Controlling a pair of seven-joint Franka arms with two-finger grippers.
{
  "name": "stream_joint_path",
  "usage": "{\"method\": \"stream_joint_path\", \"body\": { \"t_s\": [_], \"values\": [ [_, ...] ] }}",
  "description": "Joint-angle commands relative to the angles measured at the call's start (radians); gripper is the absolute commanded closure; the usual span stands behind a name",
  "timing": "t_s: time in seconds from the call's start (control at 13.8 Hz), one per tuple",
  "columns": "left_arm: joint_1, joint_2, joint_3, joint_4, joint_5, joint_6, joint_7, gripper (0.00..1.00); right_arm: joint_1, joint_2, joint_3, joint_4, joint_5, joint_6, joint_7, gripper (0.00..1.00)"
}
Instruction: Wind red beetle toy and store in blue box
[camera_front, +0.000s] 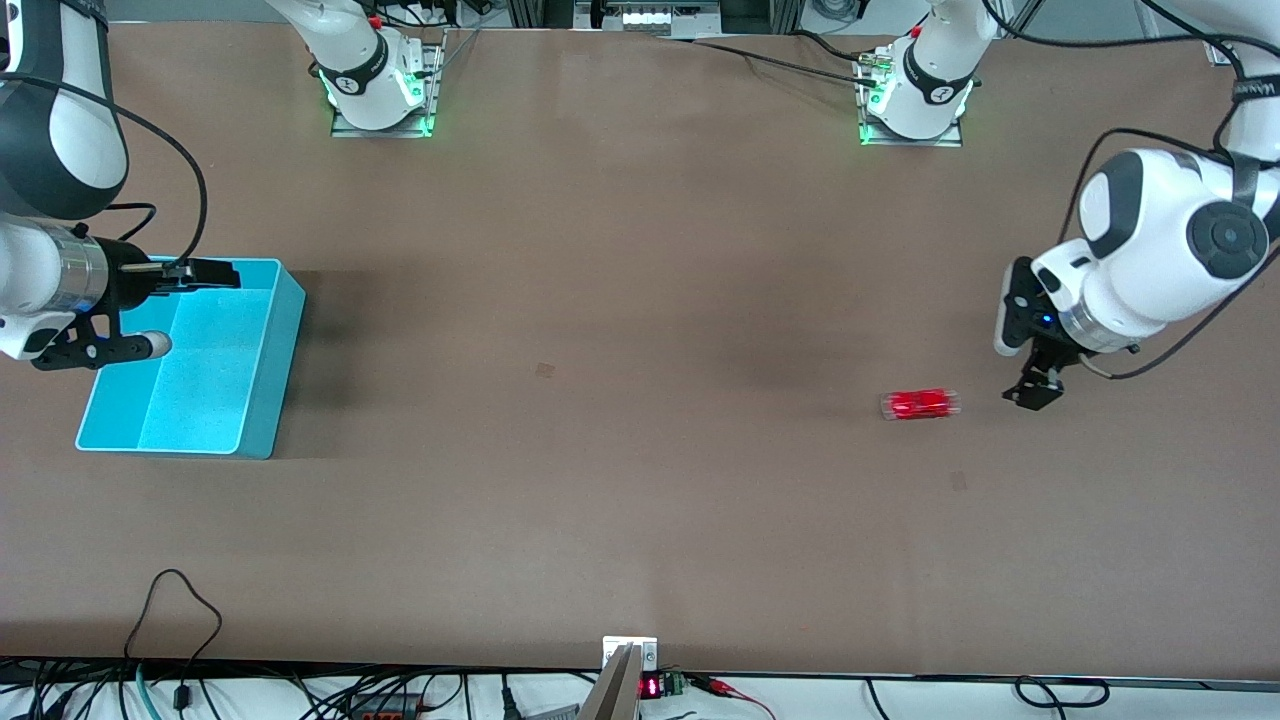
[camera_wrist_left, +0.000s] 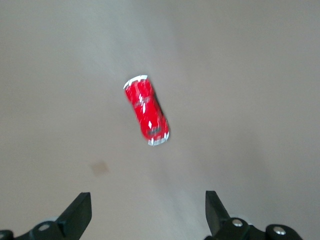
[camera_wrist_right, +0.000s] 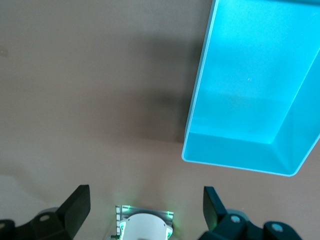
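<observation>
Front view: red beetle toy (camera_front: 920, 404) free on tabletop (camera_front: 640, 480), lower right of frame, blurred. Left gripper (camera_front: 1035, 388) high above the table to the toy's right, jaws apart, empty. Right gripper (camera_front: 175, 310) spread wide over blue box (camera_front: 270, 390), mid-left. Judgement: regrasp toy across its flanks, lift straight before carrying it to box.

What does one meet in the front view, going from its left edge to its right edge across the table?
Right pincer, open, over the blue box → red beetle toy, alone on the table → left pincer, open, high above the table.
</observation>
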Motion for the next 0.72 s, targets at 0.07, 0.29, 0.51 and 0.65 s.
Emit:
{"method": "stream_joint_path", "body": {
  "t_s": [0.07, 0.29, 0.51, 0.65],
  "values": [
    [-0.039, 0.02, 0.005, 0.078, -0.093, -0.008, -0.202, 0.0, 0.001, -0.006, 0.0, -0.002, 0.014, -0.043, -0.006, 0.0],
    [-0.14, 0.019, 0.082, 0.098, -0.088, -0.006, -0.628, 0.0, -0.005, -0.003, -0.001, -0.002, 0.014, -0.045, -0.006, 0.0],
    [-0.229, 0.02, 0.175, 0.126, -0.079, -0.005, -1.175, 0.0, -0.004, 0.011, -0.005, -0.019, 0.012, -0.005, -0.011, 0.0],
    [-0.24, 0.017, 0.202, 0.158, -0.078, -0.006, -1.4, 0.0, -0.004, 0.027, -0.005, -0.024, 0.009, 0.015, -0.019, 0.0]
  ]
}}
